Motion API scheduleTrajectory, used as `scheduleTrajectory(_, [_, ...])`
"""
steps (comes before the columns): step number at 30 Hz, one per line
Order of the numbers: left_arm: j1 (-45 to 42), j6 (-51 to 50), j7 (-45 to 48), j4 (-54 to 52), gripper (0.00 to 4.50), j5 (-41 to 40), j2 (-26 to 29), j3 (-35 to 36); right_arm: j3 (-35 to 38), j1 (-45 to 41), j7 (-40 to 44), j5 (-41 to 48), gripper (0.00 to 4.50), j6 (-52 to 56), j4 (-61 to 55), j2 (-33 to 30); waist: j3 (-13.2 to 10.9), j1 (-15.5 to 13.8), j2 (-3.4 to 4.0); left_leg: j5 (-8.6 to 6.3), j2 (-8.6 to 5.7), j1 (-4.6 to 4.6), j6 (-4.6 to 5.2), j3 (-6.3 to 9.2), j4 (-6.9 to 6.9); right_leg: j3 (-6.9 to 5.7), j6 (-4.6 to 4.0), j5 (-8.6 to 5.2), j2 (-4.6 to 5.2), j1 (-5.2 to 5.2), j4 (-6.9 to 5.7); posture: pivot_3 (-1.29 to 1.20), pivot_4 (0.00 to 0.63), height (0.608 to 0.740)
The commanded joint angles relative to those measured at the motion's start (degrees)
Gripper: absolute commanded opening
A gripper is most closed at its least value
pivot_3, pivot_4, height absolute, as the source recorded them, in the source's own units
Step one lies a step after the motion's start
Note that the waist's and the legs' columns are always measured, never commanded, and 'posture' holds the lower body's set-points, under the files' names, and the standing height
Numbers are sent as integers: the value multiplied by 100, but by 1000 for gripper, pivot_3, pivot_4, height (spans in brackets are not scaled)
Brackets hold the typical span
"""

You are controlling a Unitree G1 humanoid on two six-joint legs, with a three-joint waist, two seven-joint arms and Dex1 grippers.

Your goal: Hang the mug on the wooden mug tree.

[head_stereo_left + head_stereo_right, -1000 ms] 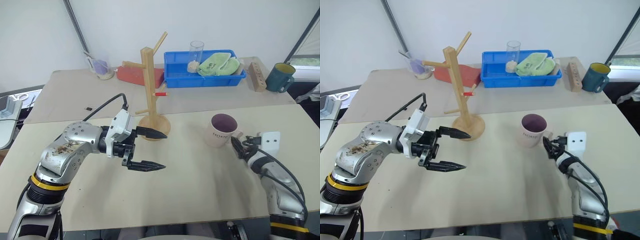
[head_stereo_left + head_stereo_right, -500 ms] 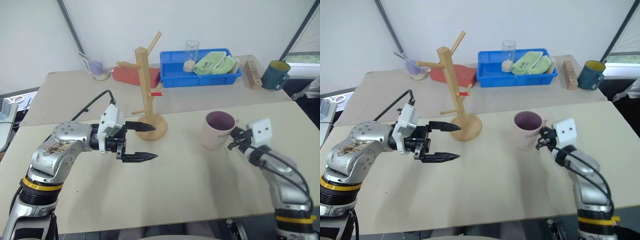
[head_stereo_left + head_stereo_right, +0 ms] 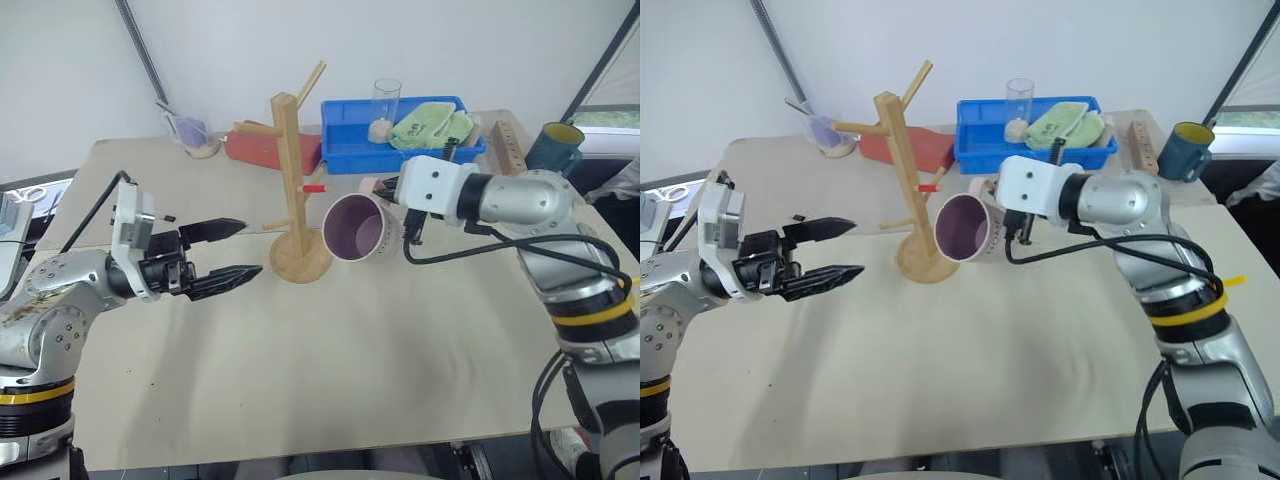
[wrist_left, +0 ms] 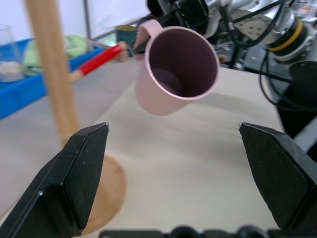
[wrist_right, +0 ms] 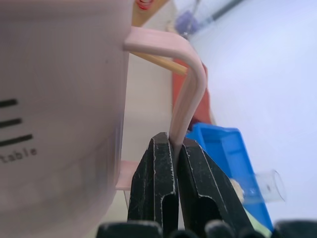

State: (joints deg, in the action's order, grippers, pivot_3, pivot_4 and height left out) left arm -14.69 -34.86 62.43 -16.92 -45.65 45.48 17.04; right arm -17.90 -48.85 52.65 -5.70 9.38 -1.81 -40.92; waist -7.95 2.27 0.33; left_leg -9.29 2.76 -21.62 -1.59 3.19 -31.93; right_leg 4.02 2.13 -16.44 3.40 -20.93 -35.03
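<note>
The right pincer (image 5: 173, 148) is pinching the handle of the one pale pink ceramic mug (image 3: 357, 227), holding it sideways above the desk (image 3: 400, 350), mouth facing the single light wooden mug tree (image 3: 291, 190) just beside. The left pincer (image 3: 232, 250) is hovering spread, farther away.

Both arms silver-grey metal, rounded housings, yellow-and-black band at each upper segment. White boxy wrist blocks. Black cables loop along forearms. Left claw (image 3: 222, 252): two long black tapered fingers. Right claw (image 5: 169, 174): black grooved fingers. Left housing scuffed brown.
</note>
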Motion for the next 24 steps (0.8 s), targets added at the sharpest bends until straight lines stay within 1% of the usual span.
scheduleTrajectory(1, [-55,97,-156,-217,4500,0,65,132,-19,-502,209,-109,34,-424,385,115,1,10,1,0,0,1,0,-1,0,0,0,0,0,0,-1,0,150,740])
scheduleTrajectory(5, [-127,-32,-407,-461,4500,-56,66,94,-203,-948,466,-237,34,-782,880,326,3,25,4,0,2,6,0,0,6,1,-4,3,-3,-5,-10,0,150,740])
scheduleTrajectory(11, [-364,-235,-796,-686,4500,-155,-16,-54,-365,-1461,605,-449,34,-1155,1531,737,3,35,5,0,5,19,0,1,8,5,-4,6,-9,-4,-23,0,150,740])
scheduleTrajectory(16, [-498,-341,-979,-738,4500,-251,-62,-122,-429,-1708,669,-634,34,-1370,1919,942,3,37,5,0,5,22,0,1,7,7,8,14,-11,-5,-32,0,150,740])
scheduleTrajectory(21, [-451,-255,-1124,-599,4500,-241,-129,-61,-441,-1852,747,-689,34,-1325,2110,1164,3,42,5,0,5,25,0,2,8,8,8,15,-13,-6,-39,0,150,740])
scheduleTrajectory(24, [-386,-168,-1058,-512,4500,-191,-148,-69,-481,-1883,815,-735,34,-1342,2197,1226,3,40,5,0,5,25,0,2,7,11,14,18,-14,-7,-52,0,150,740])
